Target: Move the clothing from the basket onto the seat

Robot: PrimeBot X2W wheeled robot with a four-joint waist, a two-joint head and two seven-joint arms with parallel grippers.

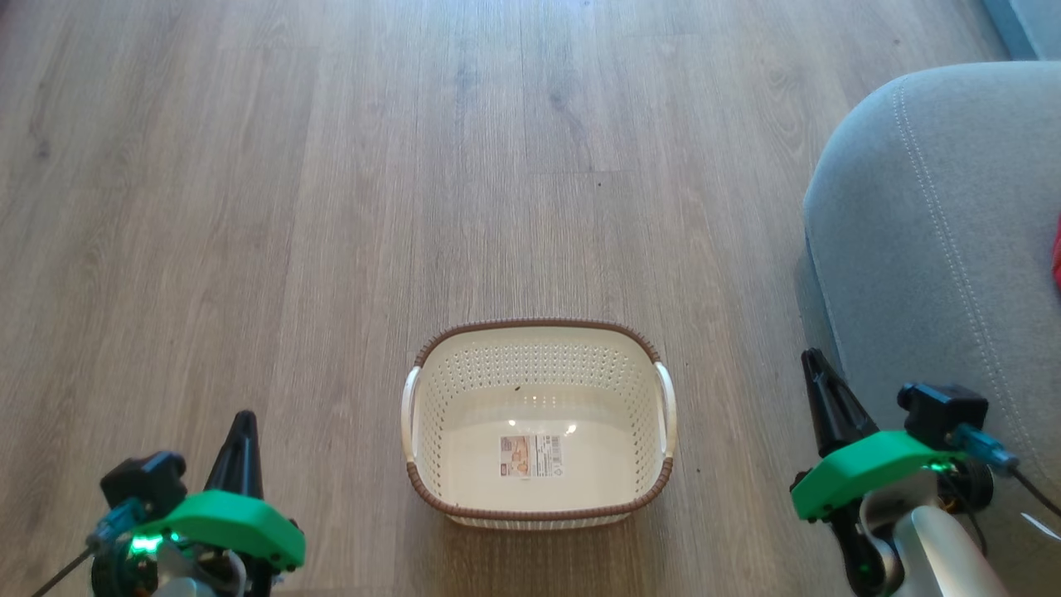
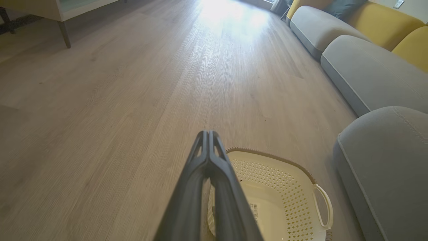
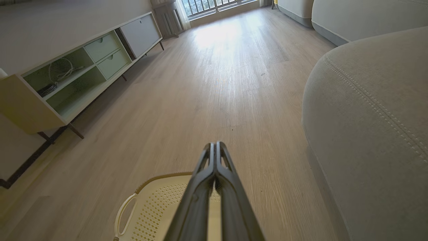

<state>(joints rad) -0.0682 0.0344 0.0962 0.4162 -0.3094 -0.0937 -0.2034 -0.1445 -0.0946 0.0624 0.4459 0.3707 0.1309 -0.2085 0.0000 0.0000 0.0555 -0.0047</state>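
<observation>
The cream perforated basket (image 1: 539, 423) with a brown rim stands on the wood floor, holding nothing but the label on its bottom. It also shows as the basket (image 2: 284, 194) and the basket (image 3: 157, 207) in the wrist views. The grey seat (image 1: 937, 240) rises at the right, and a sliver of red clothing (image 1: 1057, 253) lies on it at the frame edge. My left gripper (image 1: 243, 419) hangs shut at the lower left, left of the basket. My right gripper (image 1: 811, 358) is shut at the lower right, between basket and seat. Both sets of fingertips (image 2: 208, 134) (image 3: 214, 144) are pressed together with nothing held.
More grey cushions (image 2: 367, 70) and yellow backrests (image 2: 381, 20) line the right side of the room. A low cabinet (image 3: 77, 73) with open shelves stands along the left wall. Open wood floor (image 1: 414, 166) stretches ahead of the basket.
</observation>
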